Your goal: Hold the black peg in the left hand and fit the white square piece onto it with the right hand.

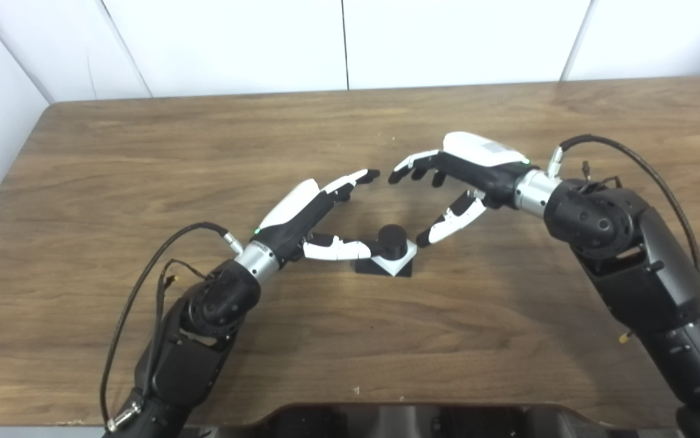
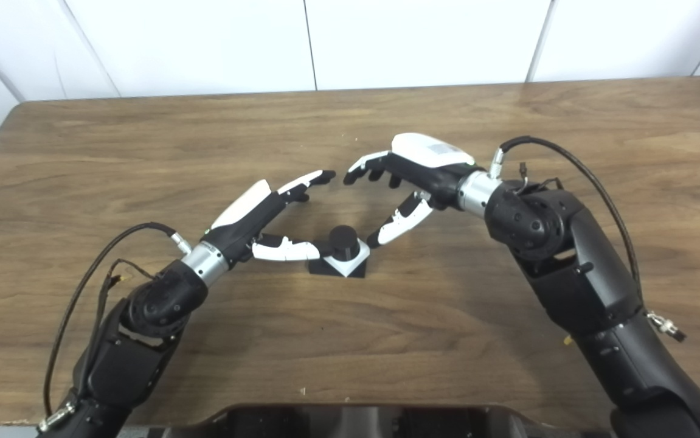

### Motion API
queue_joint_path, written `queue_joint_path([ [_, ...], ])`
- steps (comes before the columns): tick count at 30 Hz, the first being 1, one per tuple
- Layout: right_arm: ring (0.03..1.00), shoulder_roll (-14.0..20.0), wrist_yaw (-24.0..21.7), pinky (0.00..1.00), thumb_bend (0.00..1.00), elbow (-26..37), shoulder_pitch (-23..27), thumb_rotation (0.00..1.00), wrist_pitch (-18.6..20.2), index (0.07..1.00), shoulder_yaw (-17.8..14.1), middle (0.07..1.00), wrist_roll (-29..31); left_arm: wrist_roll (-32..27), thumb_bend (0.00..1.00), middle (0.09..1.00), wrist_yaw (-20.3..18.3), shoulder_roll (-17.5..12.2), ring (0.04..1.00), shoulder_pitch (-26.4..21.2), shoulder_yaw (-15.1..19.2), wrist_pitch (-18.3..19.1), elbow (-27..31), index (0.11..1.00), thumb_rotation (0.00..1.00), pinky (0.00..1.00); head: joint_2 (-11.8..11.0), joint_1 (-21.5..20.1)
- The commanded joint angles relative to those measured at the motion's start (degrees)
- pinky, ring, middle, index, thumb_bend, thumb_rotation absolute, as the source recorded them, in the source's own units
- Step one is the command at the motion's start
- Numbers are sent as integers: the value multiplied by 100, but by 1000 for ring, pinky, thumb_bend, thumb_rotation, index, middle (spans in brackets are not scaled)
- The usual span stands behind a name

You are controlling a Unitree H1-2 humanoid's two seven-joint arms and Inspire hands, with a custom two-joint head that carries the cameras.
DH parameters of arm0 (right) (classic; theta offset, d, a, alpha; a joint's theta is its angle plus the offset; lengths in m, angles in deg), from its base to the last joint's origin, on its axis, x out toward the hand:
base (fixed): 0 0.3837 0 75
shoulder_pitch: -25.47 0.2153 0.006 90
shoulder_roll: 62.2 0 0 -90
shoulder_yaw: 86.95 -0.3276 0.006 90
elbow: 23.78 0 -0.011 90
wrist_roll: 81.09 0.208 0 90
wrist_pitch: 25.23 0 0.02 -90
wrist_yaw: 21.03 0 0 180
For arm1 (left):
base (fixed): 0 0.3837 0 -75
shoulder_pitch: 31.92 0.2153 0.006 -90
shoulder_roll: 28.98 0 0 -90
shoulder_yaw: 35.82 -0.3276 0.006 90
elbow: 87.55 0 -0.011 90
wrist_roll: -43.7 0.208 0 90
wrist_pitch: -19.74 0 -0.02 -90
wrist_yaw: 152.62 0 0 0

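The black peg stands upright on its black base in the middle of the wooden table. The white square piece sits around the peg, down on the base. My left hand is open just left of the peg, its thumb tip touching or nearly touching the peg's side, its fingers stretched above and behind. My right hand is open just right of the peg, thumb pointing down toward the piece, fingers spread above. Neither hand holds anything. The same shows in the right eye view: peg, left hand, right hand.
White wall panels rise behind the table's far edge. A dark part of my body sits at the table's near edge. Cables loop off both forearms.
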Motion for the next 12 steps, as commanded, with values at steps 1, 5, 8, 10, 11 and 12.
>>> queue_joint_path([
  [1, 775, -6, 271, 622, 634, 47, 194, 248, -21, 750, -145, 821, -50, 37, 798, 911, 140, -23, 867, 76, 110, 49, 86, 904, 803, 714, -1, 10],
  [5, 764, -20, 427, 610, 618, -40, 172, 230, -14, 739, -180, 804, -95, -126, 751, 862, 475, 126, 806, 144, 301, -219, 17, 859, 802, 669, -1, -7],
  [8, 761, -26, 550, 612, 608, -119, 154, 226, -64, 726, -198, 791, -123, -265, 700, 807, 837, 337, 751, 196, 503, -489, -96, 798, 743, 648, -6, -2],
  [10, 754, -53, 695, 611, 609, -187, 134, 214, -97, 715, -225, 779, -141, -228, 667, 779, 1048, 486, 729, 218, 610, -500, -114, 769, 725, 645, -5, -2],
  [11, 747, -68, 772, 607, 611, -228, 125, 204, -106, 707, -238, 771, -149, -151, 638, 762, 1174, 563, 718, 225, 654, -458, -115, 750, 690, 637, -5, -14],
  [12, 740, -78, 839, 605, 611, -267, 118, 198, -114, 702, -242, 765, -159, -72, 615, 750, 1264, 626, 712, 230, 688, -400, -109, 736, 670, 636, -5, -19],
])
